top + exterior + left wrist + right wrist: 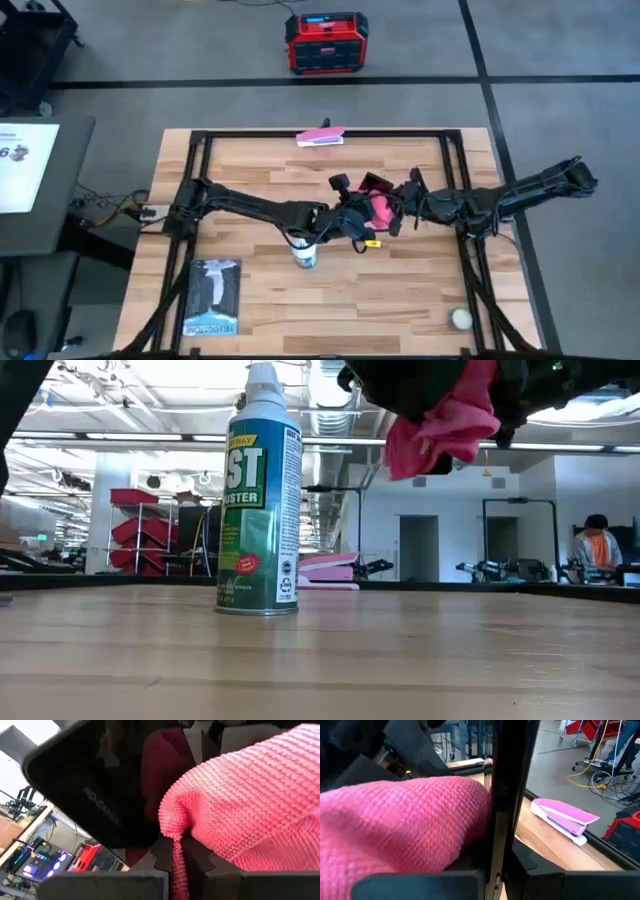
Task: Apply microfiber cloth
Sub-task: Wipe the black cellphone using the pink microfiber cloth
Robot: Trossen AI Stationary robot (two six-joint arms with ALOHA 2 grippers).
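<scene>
from above, the left gripper point(352, 222) and right gripper point(395, 212) meet over the middle of the wooden table point(400, 300), the bright pink waffle-textured microfiber cloth point(379, 211) bunched between them. the low view shows it held above the table, right of a green-and-white spray can point(260, 500). in the left wrist view the left fingers pinch a fold of cloth beside the right arm's flat black camera housing. in the right wrist view the right fingers are close by the cloth.

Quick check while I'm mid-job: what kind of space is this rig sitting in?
Probably a workshop or robotics lab, not a home: a concrete floor with black tape lines, red tool carts and open ceiling ducts behind the wooden table, plus a person at a distant bench.
</scene>
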